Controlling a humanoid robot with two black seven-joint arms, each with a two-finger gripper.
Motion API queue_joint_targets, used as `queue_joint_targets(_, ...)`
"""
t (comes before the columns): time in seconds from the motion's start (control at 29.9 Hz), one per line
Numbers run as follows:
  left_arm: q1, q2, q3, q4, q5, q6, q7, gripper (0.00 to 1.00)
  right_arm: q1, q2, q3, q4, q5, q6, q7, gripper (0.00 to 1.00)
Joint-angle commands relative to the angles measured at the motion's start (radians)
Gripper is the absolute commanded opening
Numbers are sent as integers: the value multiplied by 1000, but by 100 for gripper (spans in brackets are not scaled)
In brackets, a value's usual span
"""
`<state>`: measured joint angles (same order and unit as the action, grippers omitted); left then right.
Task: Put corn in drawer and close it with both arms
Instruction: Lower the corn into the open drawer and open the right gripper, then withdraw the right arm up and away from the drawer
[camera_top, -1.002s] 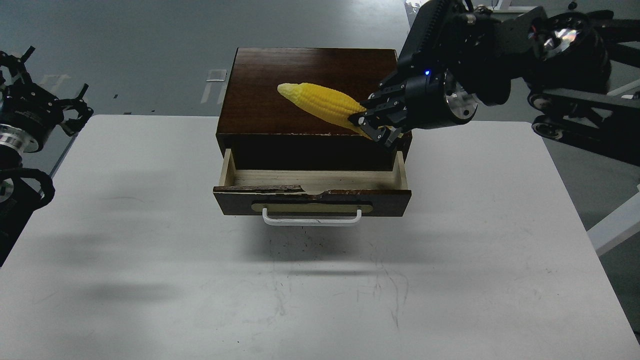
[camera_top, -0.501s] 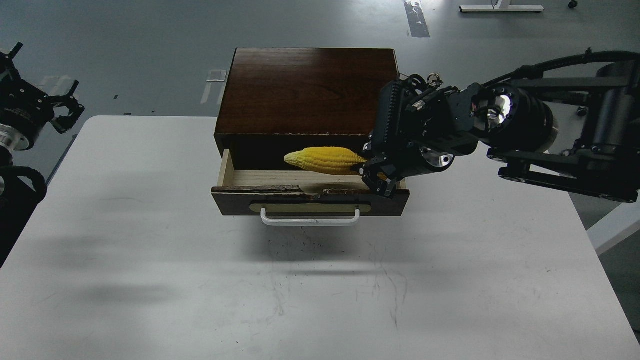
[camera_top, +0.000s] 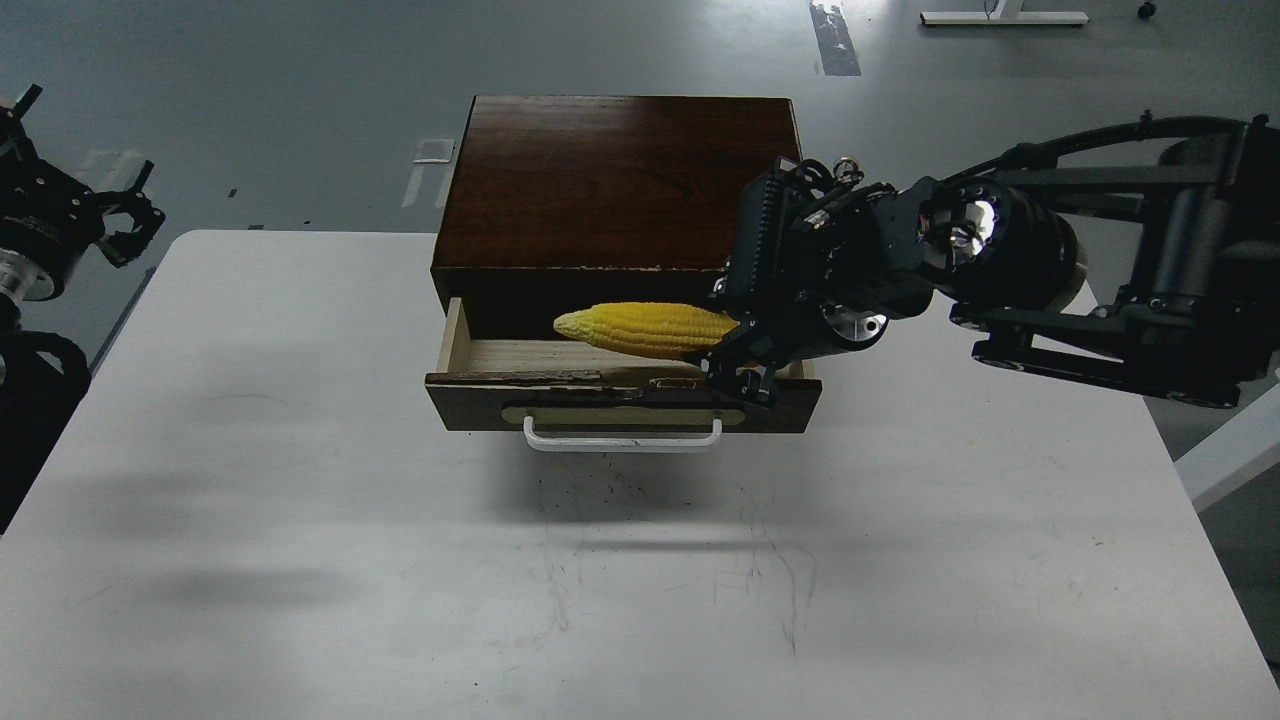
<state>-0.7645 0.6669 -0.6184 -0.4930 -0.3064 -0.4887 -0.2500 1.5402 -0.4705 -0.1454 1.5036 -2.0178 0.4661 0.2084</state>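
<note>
Corn (camera_top: 645, 329) carried lower over open drawer (camera_top: 620, 357), right hand (camera_top: 738, 362) gripping (seemingly airborne)

The corn (camera_top: 645, 330) is bright yellow with a bumpy kernel pattern, paler at its pointed tip, and shows against the pale wood inside of the drawer (camera_top: 620, 405), whose dark brown front carries a tan plate and a white bar handle (camera_top: 622, 437). Behind the drawer, the cabinet (camera_top: 610, 180) top is glossy reddish-brown with a dark grain. The surface (camera_top: 300, 500) in front of the cabinet is off-white with faint grey scuffs, and the right gripper (camera_top: 738, 372) beside the cabinet is black, its arm ringed in silver.
</note>
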Motion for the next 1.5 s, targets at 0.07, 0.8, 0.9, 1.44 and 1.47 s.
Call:
queue_joint_targets(0.07,1,16,0,1,0,0,-2,98,5,7,0,0,8,-1,-1,61)
queue_joint_targets(0.8,-27,31,-1,-4,4,0,6,98,20,-60,351,-173,623,6,-15,98)
queue_joint_targets(0.9,-38,31,-4,-6,4,0,3,98,18,-97,427,-244,781,6,-15,100)
queue_joint_targets(1.44,-150,23,12,-19,56,0,17,98,-40,-307,503,-539,1556,-26,-14,100)
queue_joint_targets(1.47,-153,23,14,-19,69,0,18,98,-55,-327,503,-558,1641,-21,-14,100)
